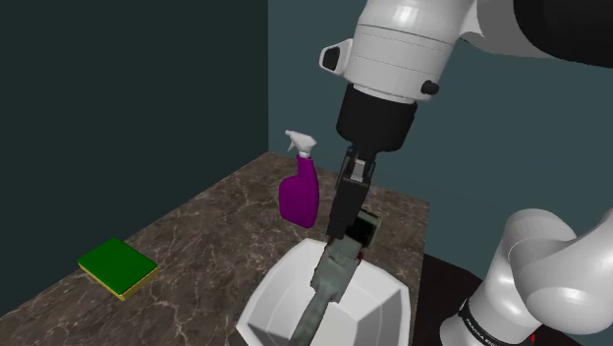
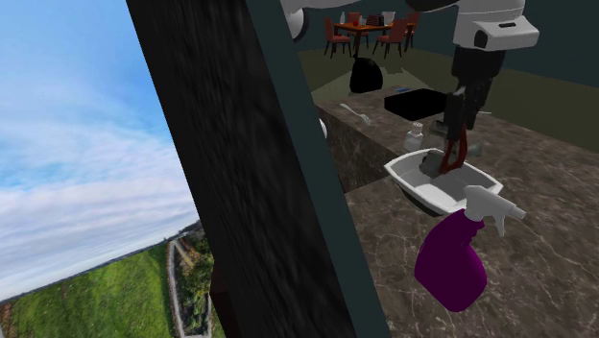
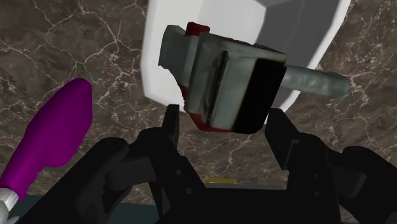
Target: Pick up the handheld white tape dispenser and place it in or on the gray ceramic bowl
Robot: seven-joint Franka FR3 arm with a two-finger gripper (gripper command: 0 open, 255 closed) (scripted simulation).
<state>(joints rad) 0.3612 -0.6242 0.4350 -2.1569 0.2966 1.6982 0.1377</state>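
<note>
**Pincer** (image 1: 341,234): all-black, two fingers, on a white arm with dark joints that comes down from the shoulder view's upper right. Pinching the tape dispenser. In the wrist view one finger (image 3: 170,124) stands at each side of the body, closed in against it.

**Tape dispenser** (image 1: 334,275): handheld, drawn grey-green, with red parts and one black face (image 3: 222,83). It hangs from the pincer above the bowl, and its long lower end slants down into the bowl's hollow. Contact with the bowl's floor cannot be told. In the second exterior view (image 2: 451,158) it shows as a dark reddish piece under the fingers, inside the bowl's rim.

**Bowl** (image 1: 378,307): drawn white, with angular, flat-sided walls. It stands on the desk near the stand, directly below the pincer (image 3: 224,124), and its rim runs under the dispenser (image 3: 305,38).

**Desk** (image 1: 196,246): dark brown marbled top with pale veins.

**Spray bottle** (image 1: 300,192): purple body, white trigger head, upright. It stands just beyond the bowl, toward the far wall in the shoulder view, and apart from the bowl.

**Sponge** (image 1: 118,267): green top, yellow underside, flat on the desk. It lies well apart from the bowl, at the shoulder view's left.

**Wall** (image 1: 128,88): dark teal, behind the desk.
</note>
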